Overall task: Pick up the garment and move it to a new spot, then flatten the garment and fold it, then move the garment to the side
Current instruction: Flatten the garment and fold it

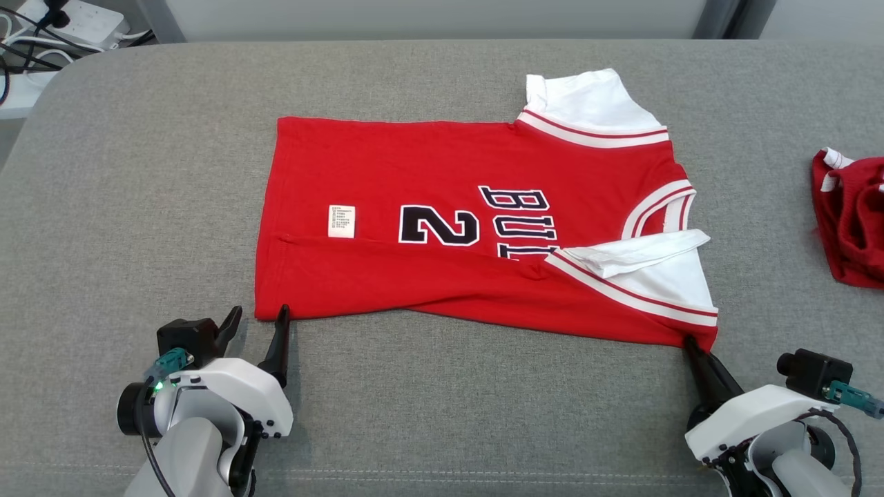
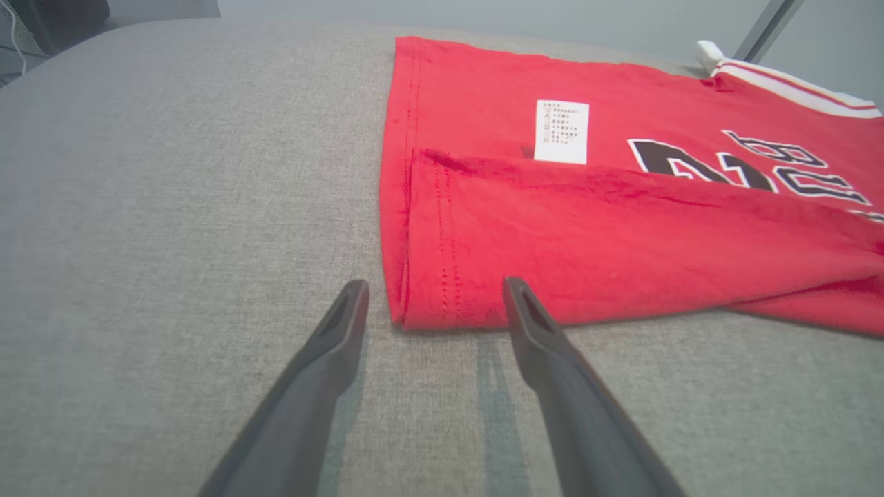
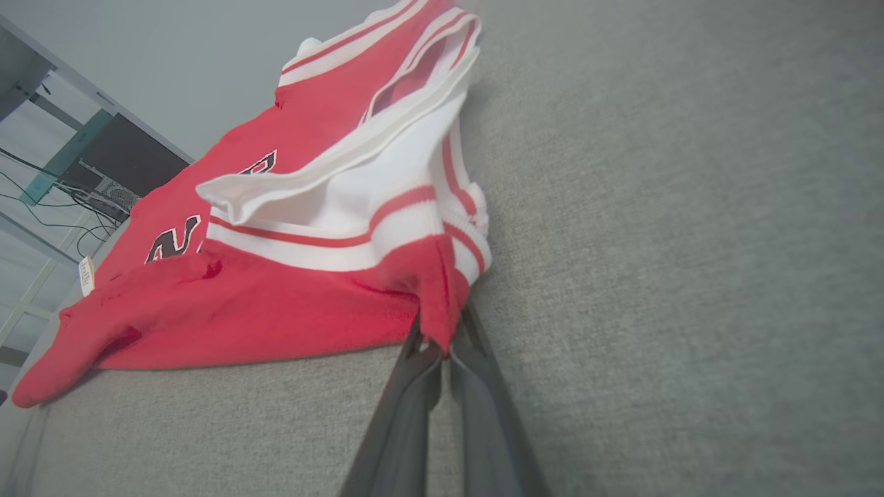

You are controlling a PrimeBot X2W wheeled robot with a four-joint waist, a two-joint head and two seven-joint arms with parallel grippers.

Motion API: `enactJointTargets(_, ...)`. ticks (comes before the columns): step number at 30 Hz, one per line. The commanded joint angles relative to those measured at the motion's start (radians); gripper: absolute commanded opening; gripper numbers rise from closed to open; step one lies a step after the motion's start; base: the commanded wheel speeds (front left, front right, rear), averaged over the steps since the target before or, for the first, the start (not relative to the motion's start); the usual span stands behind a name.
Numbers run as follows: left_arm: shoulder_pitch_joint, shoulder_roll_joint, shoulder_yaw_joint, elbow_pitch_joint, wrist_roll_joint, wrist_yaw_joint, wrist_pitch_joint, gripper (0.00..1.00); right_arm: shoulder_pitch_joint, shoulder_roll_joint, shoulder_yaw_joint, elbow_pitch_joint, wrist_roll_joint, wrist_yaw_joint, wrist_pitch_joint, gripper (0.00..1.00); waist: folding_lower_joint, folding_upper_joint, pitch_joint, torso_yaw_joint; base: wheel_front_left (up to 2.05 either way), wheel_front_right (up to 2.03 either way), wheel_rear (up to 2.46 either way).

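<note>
The garment (image 1: 442, 207) is a red jersey with white sleeves and dark lettering, lying sideways on the grey surface with its near long edge folded over. My left gripper (image 1: 261, 319) stands open at the near hem corner of the garment (image 2: 552, 228), its fingertips (image 2: 519, 293) straddling that corner and resting on the surface. My right gripper (image 1: 690, 342) is shut on the near shoulder corner of the garment (image 3: 290, 304), which is pinched and lifted slightly between the fingers (image 3: 442, 345).
A second crumpled red cloth (image 1: 853, 214) lies at the right edge of the grey padded table (image 1: 138, 207). A power strip and cables (image 1: 62, 27) sit beyond the far left corner.
</note>
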Motion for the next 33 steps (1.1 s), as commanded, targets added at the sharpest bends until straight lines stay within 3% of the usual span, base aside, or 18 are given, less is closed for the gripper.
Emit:
enactJointTargets(1, -0.057, 0.017, 0.054, 0.012, -0.012, -0.013, -0.006, 1.0, -0.019, -0.019, 0.018, -0.022, -0.01, -0.003, -0.006, 0.0, 0.0, 0.0, 0.008, -0.01, 0.0, 0.0, 0.0)
enactJointTargets(13, -0.099, -0.019, 0.125, 0.122, -0.038, -0.042, -0.006, 1.0, -0.036, -0.023, 0.033, -0.037, -0.015, -0.003, -0.006, 0.0, 0.0, 0.0, 0.021, -0.028, 0.0, 0.0, 0.0)
enactJointTargets(16, -0.11, -0.028, 0.142, 0.145, -0.053, -0.053, -0.006, 0.85, -0.042, -0.021, 0.037, -0.039, -0.016, -0.003, -0.006, 0.0, 0.0, 0.0, 0.024, -0.03, 0.0, 0.0, 0.0)
enactJointTargets(19, -0.121, -0.041, 0.157, 0.165, -0.078, -0.069, -0.006, 0.5, -0.046, -0.022, 0.038, -0.042, -0.015, -0.003, -0.006, 0.0, 0.0, 0.0, 0.027, -0.031, 0.0, 0.0, 0.0)
enactJointTargets(24, -0.134, -0.05, 0.177, 0.193, -0.105, -0.082, -0.006, 0.45, -0.051, -0.023, 0.041, -0.043, -0.016, -0.003, -0.006, 0.0, 0.0, 0.0, 0.03, -0.034, 0.0, 0.0, 0.0)
enactJointTargets(25, -0.135, -0.052, 0.184, 0.198, -0.116, -0.084, -0.006, 0.35, -0.052, -0.023, 0.041, -0.043, -0.016, -0.003, -0.006, 0.0, 0.0, 0.0, 0.03, -0.035, 0.0, 0.0, 0.0)
enactJointTargets(26, -0.137, -0.055, 0.187, 0.205, -0.126, -0.087, -0.006, 0.07, -0.053, -0.023, 0.042, -0.043, -0.016, -0.003, -0.006, 0.0, 0.0, 0.0, 0.03, -0.035, 0.0, 0.0, 0.0)
enactJointTargets(27, -0.139, -0.058, 0.19, 0.208, -0.138, -0.089, -0.006, 0.0, -0.054, -0.023, 0.043, -0.043, -0.015, -0.003, -0.006, 0.0, 0.0, 0.0, 0.029, -0.035, 0.0, 0.0, 0.0)
enactJointTargets(33, -0.147, -0.056, 0.192, 0.186, -0.168, -0.094, -0.006, 0.0, -0.06, -0.034, 0.043, -0.046, -0.014, -0.003, -0.006, 0.0, 0.0, 0.0, 0.026, -0.033, 0.0, 0.0, 0.0)
